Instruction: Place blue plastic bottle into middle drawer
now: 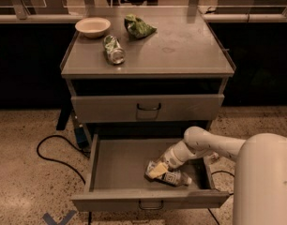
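the blue plastic bottle (175,177) is lying on its side on the floor of the pulled-out middle drawer (116,165), over toward the right front corner, with its white cap pointing at the right wall. the end effector (157,169) is down inside the drawer, right on the bottle's left end, and the arm reaches in from the right side. honestly can't tell if the end effector is clamped on the bottle or has let go, since it sits on top of the bottle from this angle.

so the step in hand looks like the release at the end of the place: the bottle seems to be resting on the drawer floor, not hanging in the air. next move probably calls for making sure the grip is off, then lifting straight up and back out to the right without dragging the bottle or bumping the closed drawer (148,108) just above. a round bottle could roll if nudged.

up on the table (185,50) the can (114,49), the green snack bag (139,26) and the bowl (92,26) sit well apart from all this.
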Controlling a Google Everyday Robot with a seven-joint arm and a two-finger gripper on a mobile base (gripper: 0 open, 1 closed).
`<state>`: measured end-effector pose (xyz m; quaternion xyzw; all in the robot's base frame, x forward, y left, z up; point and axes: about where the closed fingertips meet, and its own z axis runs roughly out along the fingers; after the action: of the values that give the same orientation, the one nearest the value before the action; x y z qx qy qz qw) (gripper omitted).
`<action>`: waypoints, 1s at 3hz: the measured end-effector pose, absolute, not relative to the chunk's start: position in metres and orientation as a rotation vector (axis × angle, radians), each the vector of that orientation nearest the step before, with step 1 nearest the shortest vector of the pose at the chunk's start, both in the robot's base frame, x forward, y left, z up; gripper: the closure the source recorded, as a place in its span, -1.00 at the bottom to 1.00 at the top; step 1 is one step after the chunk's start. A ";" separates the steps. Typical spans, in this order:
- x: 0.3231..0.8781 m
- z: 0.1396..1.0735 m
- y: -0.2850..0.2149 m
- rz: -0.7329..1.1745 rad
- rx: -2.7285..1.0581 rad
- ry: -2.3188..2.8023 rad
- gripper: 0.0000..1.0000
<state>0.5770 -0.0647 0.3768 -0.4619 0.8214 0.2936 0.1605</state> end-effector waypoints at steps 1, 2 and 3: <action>0.577 0.377 -0.065 0.839 -1.319 2.346 0.16; 0.577 0.377 -0.065 0.839 -1.319 2.346 -0.31; 0.577 0.377 -0.065 0.839 -1.319 2.346 -0.77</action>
<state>0.5769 -0.0646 0.3767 -0.4619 0.8214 0.2937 0.1604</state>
